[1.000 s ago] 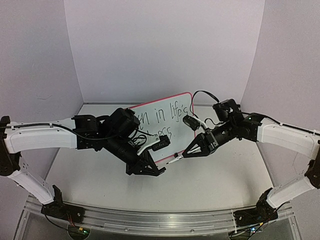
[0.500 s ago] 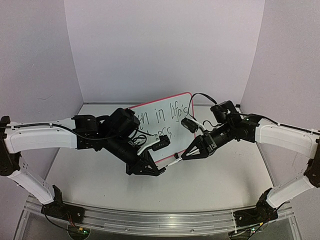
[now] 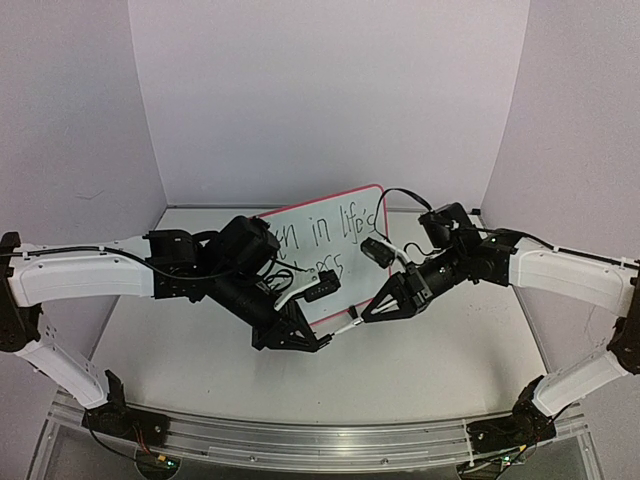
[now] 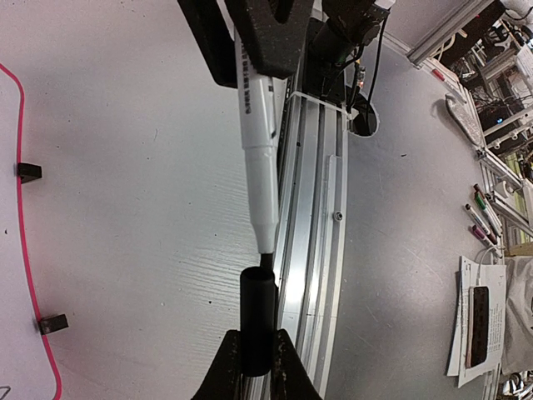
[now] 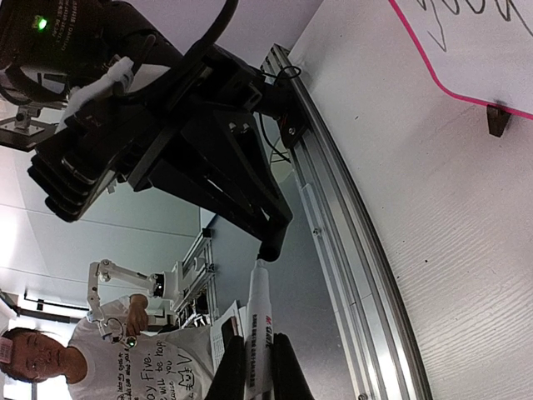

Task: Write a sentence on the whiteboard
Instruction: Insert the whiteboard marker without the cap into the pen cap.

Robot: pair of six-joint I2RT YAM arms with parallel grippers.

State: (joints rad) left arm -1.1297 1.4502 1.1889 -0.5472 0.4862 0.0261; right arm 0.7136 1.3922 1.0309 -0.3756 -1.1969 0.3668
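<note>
The whiteboard (image 3: pixel 335 240), pink-framed with black handwriting, stands at the back centre. Its edge also shows in the left wrist view (image 4: pixel 10 217) and the right wrist view (image 5: pixel 475 50). My left gripper (image 3: pixel 320 343) is shut on a black marker cap (image 4: pixel 258 321), in front of the board's lower edge. My right gripper (image 3: pixel 372 311) is shut on a white marker (image 5: pixel 260 329), which also shows in the left wrist view (image 4: pixel 258 158). The marker's dark tip sits at the cap's open mouth, in line with it. In the right wrist view the cap (image 5: pixel 271 248) meets the tip.
Two black clip feet (image 4: pixel 29 172) hold the board's lower edge. An aluminium rail (image 3: pixel 300 435) runs along the table's near edge. Purple walls enclose the back and sides. Papers and pens lie outside the cell (image 4: pixel 479 325).
My right gripper has moved a little left and down with the marker, bringing its tip to the cap. The left arm has stayed still.
</note>
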